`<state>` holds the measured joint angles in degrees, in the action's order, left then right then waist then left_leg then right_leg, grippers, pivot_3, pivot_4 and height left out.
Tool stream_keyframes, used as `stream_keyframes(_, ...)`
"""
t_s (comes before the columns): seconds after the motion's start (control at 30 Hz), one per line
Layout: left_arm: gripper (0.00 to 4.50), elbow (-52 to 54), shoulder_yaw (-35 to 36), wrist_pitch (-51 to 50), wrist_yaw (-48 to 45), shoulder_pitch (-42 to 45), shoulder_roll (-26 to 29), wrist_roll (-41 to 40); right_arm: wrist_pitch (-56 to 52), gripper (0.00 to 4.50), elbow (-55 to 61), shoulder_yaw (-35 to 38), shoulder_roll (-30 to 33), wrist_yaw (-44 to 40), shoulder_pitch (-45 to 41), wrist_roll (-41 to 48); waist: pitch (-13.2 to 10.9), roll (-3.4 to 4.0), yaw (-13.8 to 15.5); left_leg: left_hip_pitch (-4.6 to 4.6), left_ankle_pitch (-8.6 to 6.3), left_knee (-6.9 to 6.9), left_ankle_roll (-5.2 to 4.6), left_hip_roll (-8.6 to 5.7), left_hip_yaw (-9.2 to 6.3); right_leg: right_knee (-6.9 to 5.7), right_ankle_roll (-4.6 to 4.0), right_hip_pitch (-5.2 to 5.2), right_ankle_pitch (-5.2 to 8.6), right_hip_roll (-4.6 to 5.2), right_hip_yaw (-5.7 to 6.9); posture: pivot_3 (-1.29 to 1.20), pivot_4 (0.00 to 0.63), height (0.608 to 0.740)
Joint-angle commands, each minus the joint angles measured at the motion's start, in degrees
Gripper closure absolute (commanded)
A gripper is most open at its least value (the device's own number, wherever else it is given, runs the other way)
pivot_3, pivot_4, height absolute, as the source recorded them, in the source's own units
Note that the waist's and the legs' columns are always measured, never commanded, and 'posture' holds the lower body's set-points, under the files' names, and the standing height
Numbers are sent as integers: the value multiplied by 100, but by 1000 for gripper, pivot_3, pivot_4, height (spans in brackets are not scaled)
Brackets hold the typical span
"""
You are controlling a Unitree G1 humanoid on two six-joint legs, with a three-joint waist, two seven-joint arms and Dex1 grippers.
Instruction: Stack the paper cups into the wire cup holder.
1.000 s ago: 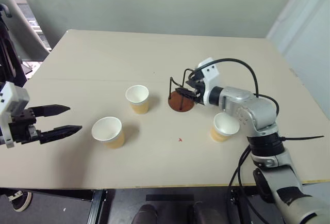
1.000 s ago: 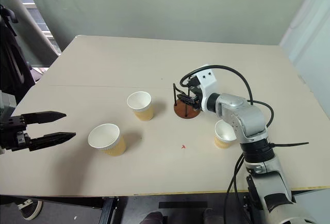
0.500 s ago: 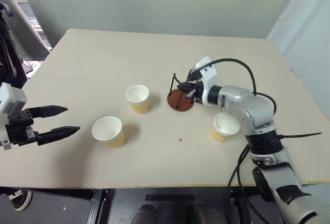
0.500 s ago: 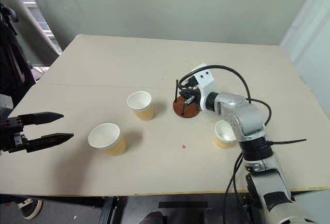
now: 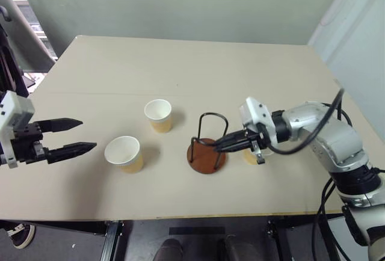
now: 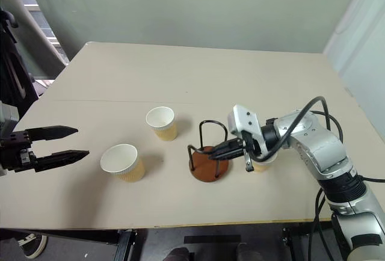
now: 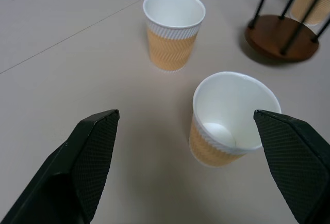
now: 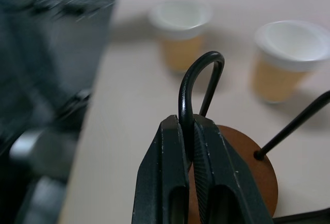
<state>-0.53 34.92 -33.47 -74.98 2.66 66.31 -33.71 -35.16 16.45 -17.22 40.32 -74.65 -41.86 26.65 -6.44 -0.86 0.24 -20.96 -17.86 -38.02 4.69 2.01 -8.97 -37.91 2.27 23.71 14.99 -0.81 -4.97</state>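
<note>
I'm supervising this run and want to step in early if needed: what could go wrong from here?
1. The right gripper pinches only one thin dark wire loop of the wire cup holder with the round reddish-brown base; it could tilt or slip.
2. A tan paper cup stands close behind that gripper, and the arm might knock it over.
3. The open left gripper hangs near another tan paper cup.

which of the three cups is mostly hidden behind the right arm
The paper cup just right of the wire cup holder; the other two cups stand in plain sight, left of it.
</note>
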Motion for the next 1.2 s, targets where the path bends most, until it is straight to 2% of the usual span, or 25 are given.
stream_keyframes(0.03, 0, 155, 130, 7, -101, -15, 100, -72, 923, 4487, 38, -201, 125, -606, -1, -308, 0, 0, -1, 0, 0, 0, 0, 1, -1, 0, 0, 0, 0, 0, 0, 0, 150, 740)
stream_keyframes(0.13, 0, 346, 249, -54, -194, -134, 94, -141, 1261, 4487, -104, -300, 89, -788, 0, -460, 0, -1, 2, -2, -1, 0, -1, 5, -2, 0, 0, 0, 0, 1, 0, 0, 150, 740)
stream_keyframes(0.27, 0, 1089, 452, -400, -308, -125, 143, -613, 1529, 4487, -353, -333, -24, -891, -84, -590, 3, -11, 6, -3, -1, -2, -1, 7, -3, 1, 0, -2, -1, 1, 0, 0, 150, 740)
stream_keyframes(0.53, 0, 2335, 203, -899, -548, -92, 373, -1369, 1787, 4487, -666, -348, -161, -1078, -156, -762, 3, -10, 30, 0, -1, -3, -1, -3, -1, 2, -1, -13, -1, -3, 0, 0, 150, 740)
stream_keyframes(0.87, 0, 2593, -182, -881, -332, -71, 315, -1383, 1846, 4487, -764, -370, -173, -1337, -210, -842, 3, -10, 24, 4, -1, -3, -1, 3, 0, 2, -1, -17, -1, -6, 0, 0, 150, 740)
stream_keyframes(1.2, 0, 2524, -214, -864, -289, -28, 351, -1339, 1741, 4487, -726, -407, -107, -1373, -217, -960, 3, -10, 24, 5, -1, -3, -1, 2, 0, 3, -1, -21, -1, -7, 0, 0, 150, 740)
